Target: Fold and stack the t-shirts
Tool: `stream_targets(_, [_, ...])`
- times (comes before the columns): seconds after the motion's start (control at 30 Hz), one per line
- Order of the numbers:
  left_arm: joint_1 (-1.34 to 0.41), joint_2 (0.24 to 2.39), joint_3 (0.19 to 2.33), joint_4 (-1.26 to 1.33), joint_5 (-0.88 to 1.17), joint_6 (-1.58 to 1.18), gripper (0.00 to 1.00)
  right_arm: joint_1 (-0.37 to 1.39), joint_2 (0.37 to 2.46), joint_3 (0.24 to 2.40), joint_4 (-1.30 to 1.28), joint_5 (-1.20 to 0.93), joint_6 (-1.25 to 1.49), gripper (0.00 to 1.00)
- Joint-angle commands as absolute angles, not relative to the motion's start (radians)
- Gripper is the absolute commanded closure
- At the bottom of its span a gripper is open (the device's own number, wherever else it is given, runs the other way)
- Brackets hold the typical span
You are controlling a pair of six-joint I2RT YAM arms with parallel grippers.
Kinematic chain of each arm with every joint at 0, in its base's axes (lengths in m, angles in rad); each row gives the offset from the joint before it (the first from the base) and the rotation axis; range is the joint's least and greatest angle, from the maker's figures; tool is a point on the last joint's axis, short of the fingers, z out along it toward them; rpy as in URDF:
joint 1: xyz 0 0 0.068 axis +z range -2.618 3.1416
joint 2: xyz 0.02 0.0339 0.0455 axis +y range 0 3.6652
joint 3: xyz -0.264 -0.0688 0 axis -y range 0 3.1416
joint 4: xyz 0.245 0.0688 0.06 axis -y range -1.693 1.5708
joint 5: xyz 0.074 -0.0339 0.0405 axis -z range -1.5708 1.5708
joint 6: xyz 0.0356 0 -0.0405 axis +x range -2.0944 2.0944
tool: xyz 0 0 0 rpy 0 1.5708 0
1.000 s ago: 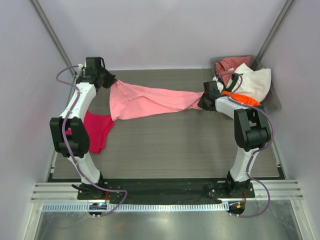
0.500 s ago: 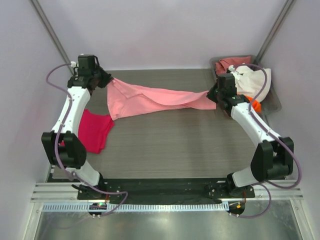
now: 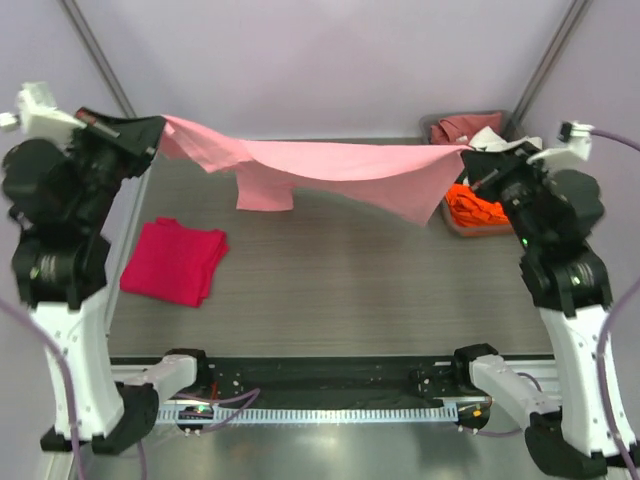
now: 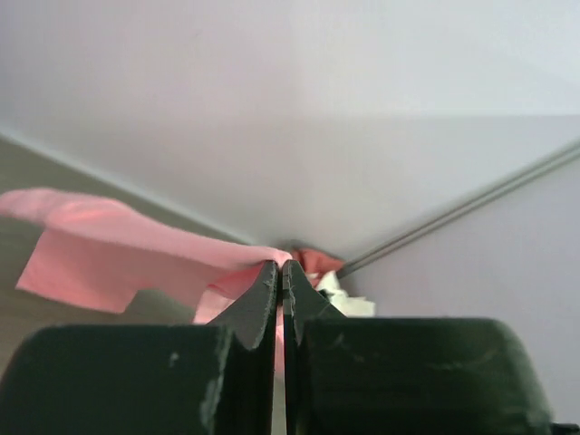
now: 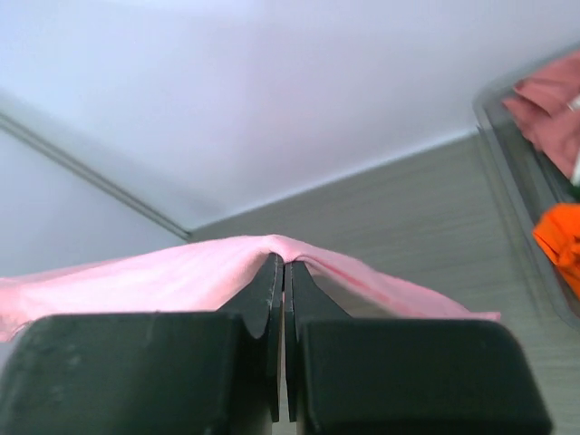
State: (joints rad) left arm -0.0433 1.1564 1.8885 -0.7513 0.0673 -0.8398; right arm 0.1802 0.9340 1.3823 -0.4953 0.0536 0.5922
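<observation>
A light pink t-shirt [image 3: 320, 165] hangs stretched in the air between both arms, high above the table. My left gripper [image 3: 155, 135] is shut on its left end; in the left wrist view [image 4: 281, 269] the cloth [image 4: 100, 249] drapes from the closed tips. My right gripper [image 3: 470, 160] is shut on its right end; in the right wrist view [image 5: 284, 263] pink cloth [image 5: 163, 272] spreads over the tips. A folded magenta-red t-shirt [image 3: 175, 260] lies on the table at the left. Orange [image 3: 475, 208], white [image 3: 490, 138] and dusty rose [image 3: 460, 127] t-shirts lie in the bin at the back right.
A grey bin [image 3: 455, 226] stands at the back right corner of the wooden table [image 3: 340, 290]. Metal frame posts [image 3: 95, 50] rise at both back corners. White walls close in the back and sides.
Both arms have risen and spread apart, lifting the pink t-shirt off the table and pulling it taut in the air. The orange shirt in the bin is now uncovered.
</observation>
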Motion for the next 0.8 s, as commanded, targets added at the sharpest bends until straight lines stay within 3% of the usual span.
stream_targets(0.0, [-0.037,1.04,1.969,-0.807,0.133,-0.833,1.0,0.178,0.824,1.46,-0.56,-0.061,0.578,0.99])
stream_targets(0.2, [-0.035,1.015,2.209,-0.903,0.17,-0.876,1.0,0.178,0.715,1.601,-0.689,-0.063,0.581,0.99])
stream_targets(0.37, [-0.037,1.095,2.361,-0.892,0.196,-0.92,1.0,0.178,0.752,1.787,-0.793,-0.017,0.568,0.99])
stream_targets(0.47, [-0.035,1.111,2.312,-0.835,0.201,-0.942,1.0,0.178,0.773,1.783,-0.801,0.042,0.558,0.99])
stream_targets(0.77, [-0.037,1.153,1.893,-0.557,0.189,-0.95,1.0,0.176,0.915,1.533,-0.625,0.052,0.557,0.99])
